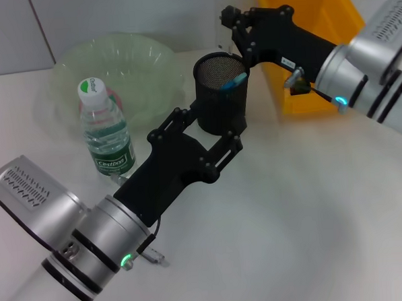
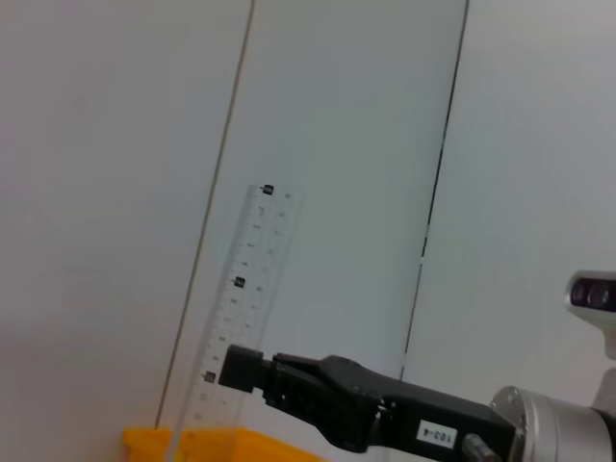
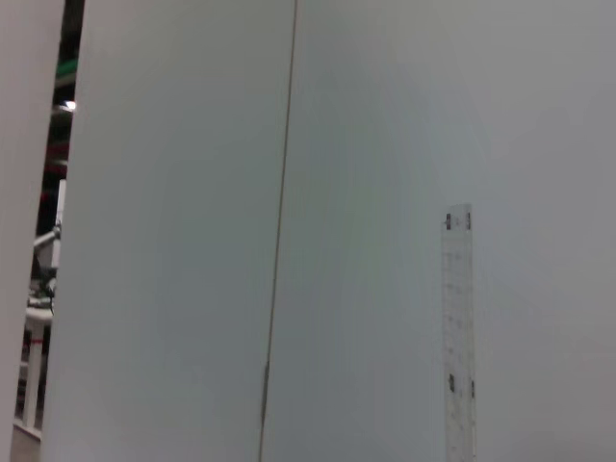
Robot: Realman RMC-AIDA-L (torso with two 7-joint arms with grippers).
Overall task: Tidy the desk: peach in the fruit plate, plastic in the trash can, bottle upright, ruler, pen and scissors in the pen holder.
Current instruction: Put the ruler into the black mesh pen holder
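Observation:
The black mesh pen holder (image 1: 220, 102) stands mid-table with a blue-tipped item (image 1: 235, 80) inside. My left gripper (image 1: 208, 131) reaches in from the near left, its fingers on either side of the holder's base, shut on it. My right gripper (image 1: 230, 17) hovers above and behind the holder's rim, shut on the clear ruler (image 2: 243, 298), which stands nearly upright against the wall; the ruler (image 3: 459, 337) also shows in the right wrist view. The bottle (image 1: 105, 128) stands upright. A reddish peach (image 1: 116, 99) shows dimly in the fruit plate (image 1: 142, 66), behind the bottle.
The yellow trash can (image 1: 301, 24) stands at the back right, partly behind my right arm. The green glass fruit plate fills the back left. The bottle stands close beside my left forearm. A white wall rises behind the table.

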